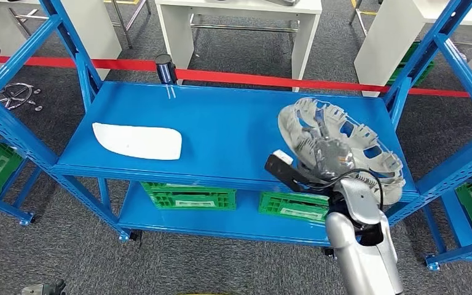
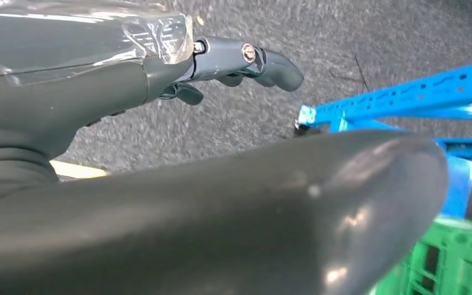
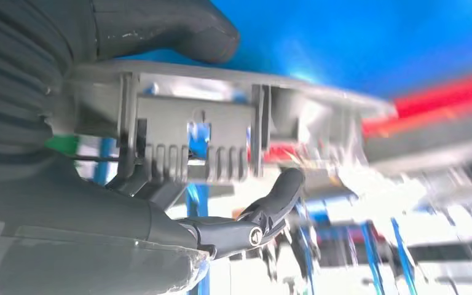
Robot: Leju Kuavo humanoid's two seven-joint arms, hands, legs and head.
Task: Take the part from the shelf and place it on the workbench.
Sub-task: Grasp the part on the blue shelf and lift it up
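Note:
A grey, long, ribbed cover part (image 1: 344, 138) stands tilted on edge over the right end of the blue shelf's top board (image 1: 233, 123). My right hand (image 1: 307, 175) grips its near rim from below. In the right wrist view the thumb (image 3: 160, 24) presses one face of the part (image 3: 221, 123) and the dark fingers (image 3: 270, 203) curl under the other. My left hand (image 2: 160, 123) hangs over the grey carpet beside the shelf's foot. It holds nothing, and its fingers (image 2: 246, 61) are loosely spread.
A flat white part (image 1: 138, 140) lies on the left of the shelf board, with a dark cylinder (image 1: 166, 69) at the back edge. Blue uprights (image 1: 430, 49) flank the board. Green crates (image 1: 189, 196) sit on the lower level. Red tape (image 1: 252, 78) and white tables (image 1: 246, 12) lie beyond.

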